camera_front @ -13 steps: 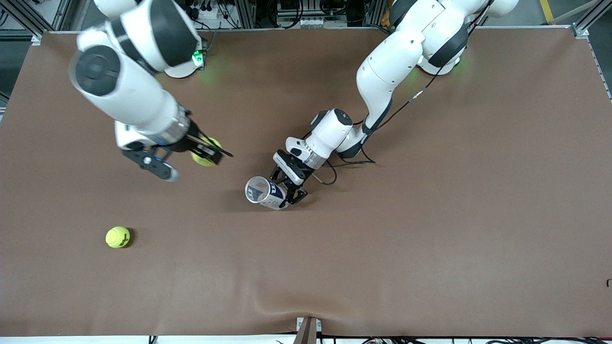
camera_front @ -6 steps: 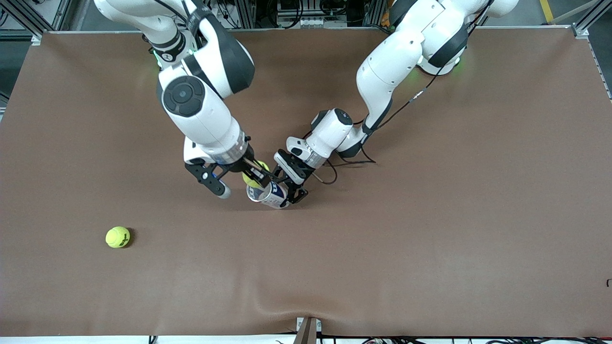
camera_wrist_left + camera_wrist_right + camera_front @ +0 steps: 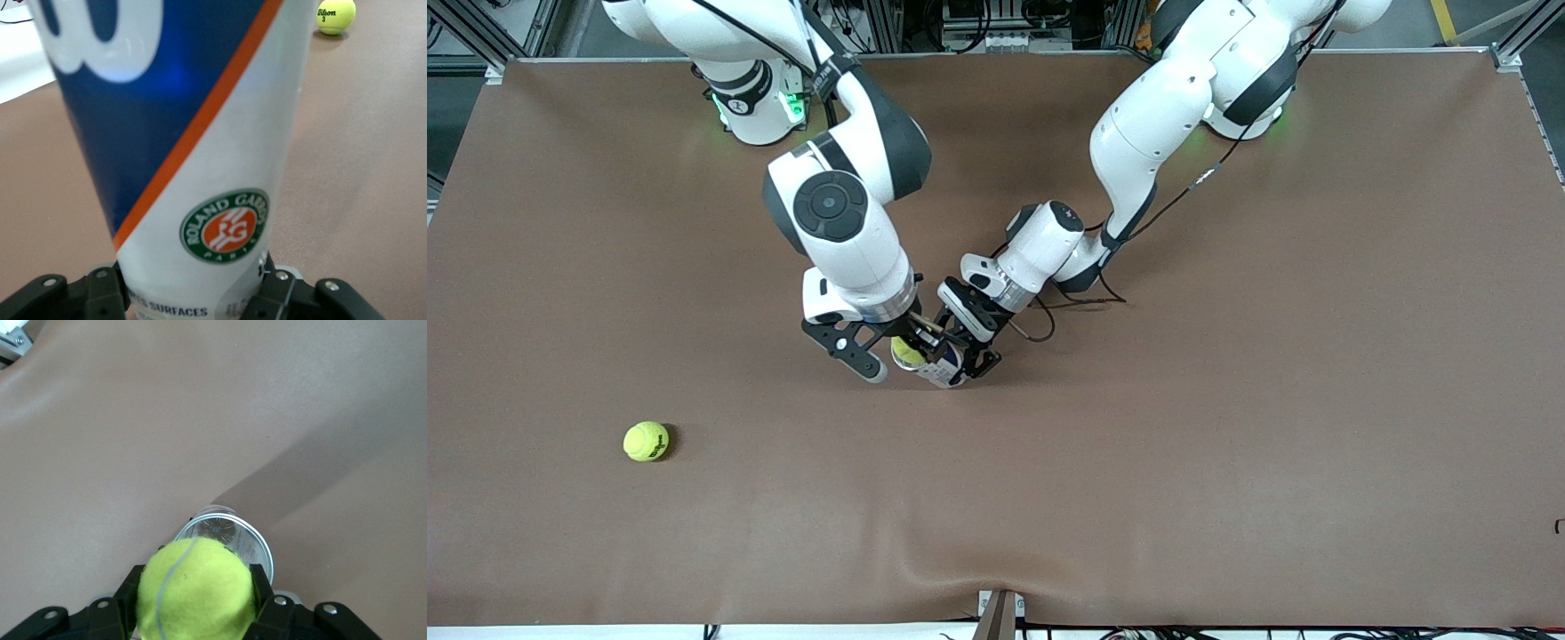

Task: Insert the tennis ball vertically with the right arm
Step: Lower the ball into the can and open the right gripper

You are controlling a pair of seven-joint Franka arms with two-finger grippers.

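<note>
Brown table mat (image 3: 1227, 444) (slightly rippled), metal frame rails (image 3: 480, 36), cables (image 3: 818, 22)

**Readable markings on the can and the loose ball**

The can (image 3: 193, 153), clamped in the left gripper (image 3: 193, 300), carries a round green and orange badge reading "ROLAND GARROS" around its rim with "PARIS" at its foot and an "RG" monogram in the middle. Just above the gripper's fingers (image 3: 100, 297) a line of small print ends in "-SURFACES". A large white letter, seemingly a "W", sits on the can's blue field, farthest from the gripper. The loose ball (image 3: 335, 16), well apart from the gripper, bears "Wilson" and the number "3".
</note>
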